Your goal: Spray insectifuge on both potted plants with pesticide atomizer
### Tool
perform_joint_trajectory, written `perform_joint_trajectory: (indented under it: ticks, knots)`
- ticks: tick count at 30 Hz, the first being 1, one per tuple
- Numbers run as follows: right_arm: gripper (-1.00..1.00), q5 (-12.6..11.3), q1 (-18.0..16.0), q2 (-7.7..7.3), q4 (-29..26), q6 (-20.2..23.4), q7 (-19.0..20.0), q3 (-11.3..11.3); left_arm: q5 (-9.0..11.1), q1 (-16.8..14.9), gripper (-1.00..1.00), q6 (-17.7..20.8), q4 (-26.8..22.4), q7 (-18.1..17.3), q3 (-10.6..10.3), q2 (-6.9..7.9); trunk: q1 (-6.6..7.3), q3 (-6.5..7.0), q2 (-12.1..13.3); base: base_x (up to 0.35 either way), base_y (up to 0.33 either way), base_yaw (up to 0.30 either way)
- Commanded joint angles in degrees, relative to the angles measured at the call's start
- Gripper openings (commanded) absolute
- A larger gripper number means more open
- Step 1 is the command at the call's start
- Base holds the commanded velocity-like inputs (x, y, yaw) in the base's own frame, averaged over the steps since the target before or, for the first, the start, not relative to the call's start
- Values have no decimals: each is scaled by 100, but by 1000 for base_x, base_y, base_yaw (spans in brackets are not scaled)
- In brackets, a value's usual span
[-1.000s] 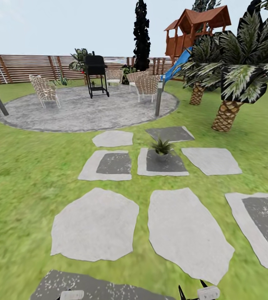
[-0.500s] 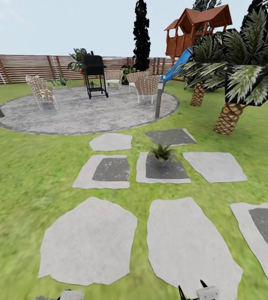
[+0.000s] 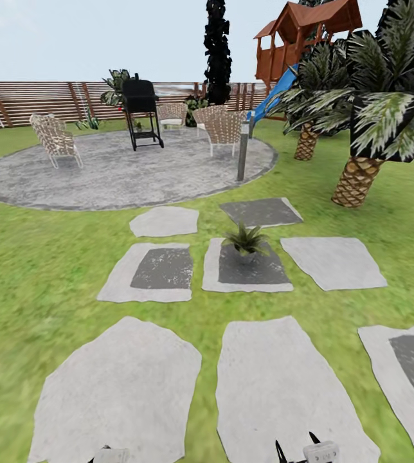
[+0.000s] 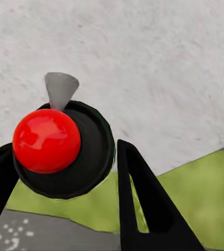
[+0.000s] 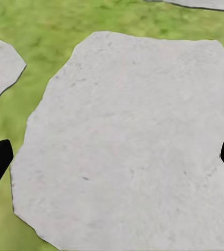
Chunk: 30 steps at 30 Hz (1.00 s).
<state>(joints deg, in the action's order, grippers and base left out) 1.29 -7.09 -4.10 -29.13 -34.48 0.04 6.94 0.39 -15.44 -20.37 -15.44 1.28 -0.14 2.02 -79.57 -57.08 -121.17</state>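
Note:
One potted plant (image 3: 245, 239), a low green rosette in a small grey pot, stands on a dark-centred stepping stone ahead in the garden. In the left wrist view my left gripper (image 4: 62, 151) has its black fingers (image 4: 138, 198) closed around the pesticide atomizer (image 4: 46, 140), seen end-on as a red knob on a dark round body with a grey nozzle. My left gripper (image 3: 110, 455) just shows at the bottom edge of the head view. Over a pale stone my right gripper (image 5: 112, 157) is open and empty; it also shows at the bottom edge of the head view (image 3: 300, 451).
Grey stepping stones (image 3: 284, 386) cross the lawn. Beyond lies the round paved patio (image 3: 123, 173) with wicker chairs (image 3: 54, 138), a black grill (image 3: 140, 109) and a post (image 3: 243, 151). Palms (image 3: 361, 161) and a wooden playset (image 3: 303, 38) stand right, with the slatted fence (image 3: 33, 103) behind.
The whole head view has shifted: the camera has moved forward, so the stones and the potted plant appear nearer and lower. Both grippers stay at the bottom edge.

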Motion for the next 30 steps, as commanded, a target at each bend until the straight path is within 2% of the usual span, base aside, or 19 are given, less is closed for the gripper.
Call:
perform_joint_trajectory:
  ticks: [1, 12, 30]
  knots:
    - [100, 11, -3, -3, 4, -15, 1, 10, 1, -3, -100, -19, 3, 13, -3, 2, -2, -4, -1, 281, -166, 0]
    - [100, 19, -3, -3, 4, -14, 5, 10, -4, -3, -100, -19, 6, 13, -4, 0, -2, -4, -1, 255, -178, 0]
    - [100, 18, -3, -3, 4, -13, 5, 10, -4, -3, -100, -19, 5, 13, -4, 1, -2, -4, -1, 156, -240, 0]
